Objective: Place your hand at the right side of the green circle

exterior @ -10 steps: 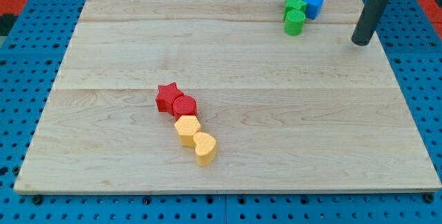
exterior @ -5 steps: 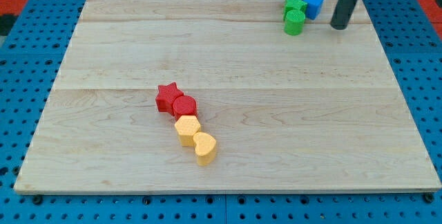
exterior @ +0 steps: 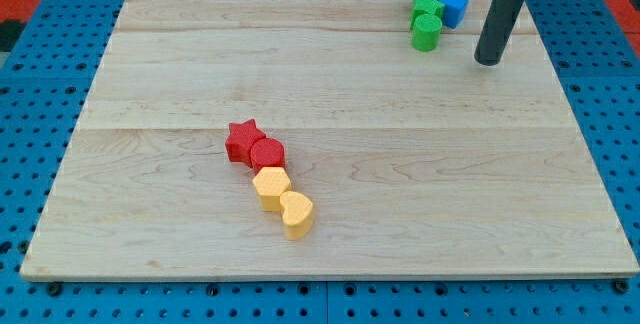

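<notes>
1. The green circle (exterior: 426, 33) is found near the tabletop's (exterior: 330, 94) top-right corner, touching a second green block (exterior: 427, 9) above it, with blue blocks (exterior: 447, 2) packed just behind.
2. My tip (exterior: 488, 62) is set down to the circle's right — near, apart, slightly lower in the view.
3. No jaws are fitted; a bare rod is carried.
4. A gap is kept, likely so the cluster is not disturbed.
5. Red and yellow blocks (exterior: 268, 177) lie well apart — irrelevant here.

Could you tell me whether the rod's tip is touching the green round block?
No, my tip stands apart from the green round block, toward the view's right, with bare wooden board between them.
</notes>
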Tool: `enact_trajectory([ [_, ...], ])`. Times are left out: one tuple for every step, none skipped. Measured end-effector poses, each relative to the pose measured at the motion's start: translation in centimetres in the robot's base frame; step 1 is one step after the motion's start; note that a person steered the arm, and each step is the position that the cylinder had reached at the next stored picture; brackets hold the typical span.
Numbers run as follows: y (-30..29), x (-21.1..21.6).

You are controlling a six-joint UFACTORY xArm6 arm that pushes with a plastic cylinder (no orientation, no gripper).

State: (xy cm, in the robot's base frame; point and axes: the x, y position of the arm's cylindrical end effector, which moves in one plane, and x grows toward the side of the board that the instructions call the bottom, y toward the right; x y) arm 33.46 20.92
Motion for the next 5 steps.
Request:
enact_trajectory([
  [0.0, -0.5],
  [0.0, -1.2],
  [0.0, -2.3],
  [0.0, -3.8],
  [0.0, -4.8],
])
